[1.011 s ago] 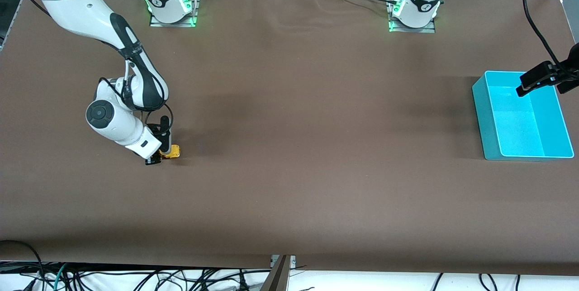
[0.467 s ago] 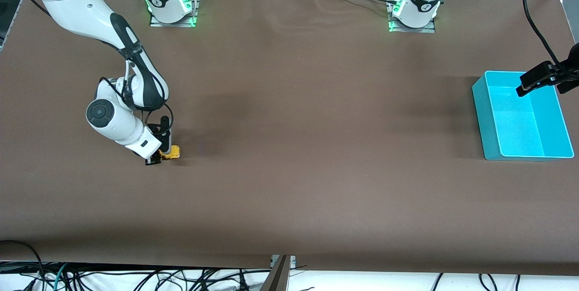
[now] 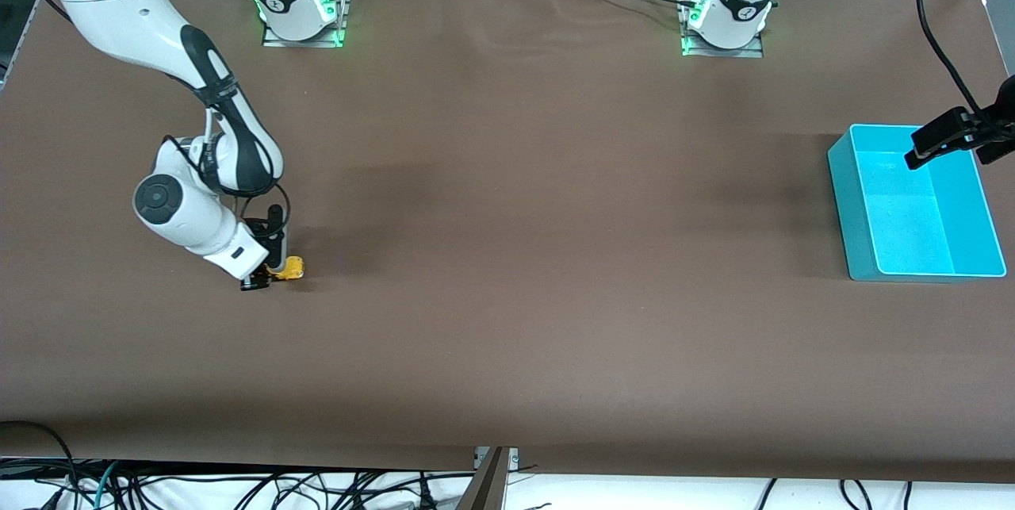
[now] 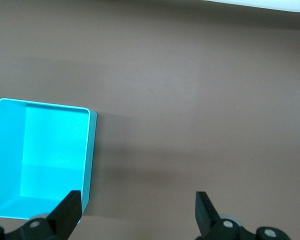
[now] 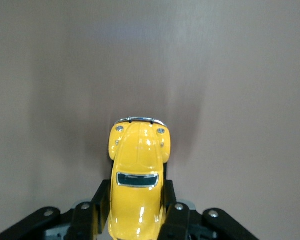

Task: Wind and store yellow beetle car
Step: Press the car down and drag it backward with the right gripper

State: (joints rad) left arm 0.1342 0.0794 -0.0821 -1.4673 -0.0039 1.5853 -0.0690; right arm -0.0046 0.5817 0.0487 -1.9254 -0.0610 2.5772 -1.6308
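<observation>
The yellow beetle car [image 3: 294, 266] is low against the brown table near the right arm's end. My right gripper [image 3: 270, 274] is shut on it. In the right wrist view the black fingers [image 5: 101, 196] press both sides of the yellow beetle car [image 5: 138, 165], whose rounded nose points away from the gripper [image 5: 136, 201]. The wheels are hidden. My left gripper [image 3: 941, 143] hangs open and empty high beside the cyan bin [image 3: 842, 194] at the left arm's end. The left wrist view shows the left gripper [image 4: 136, 200] above bare table beside the cyan bin [image 4: 91, 150].
A brown cloth covers the whole table [image 3: 539, 256]. Both arm bases [image 3: 301, 10] stand along the edge farthest from the front camera. Loose cables [image 3: 238, 486] lie below the table's nearest edge.
My right arm has slid the yellow beetle car a short way toward the right arm's end of the table. The left arm has not moved.
</observation>
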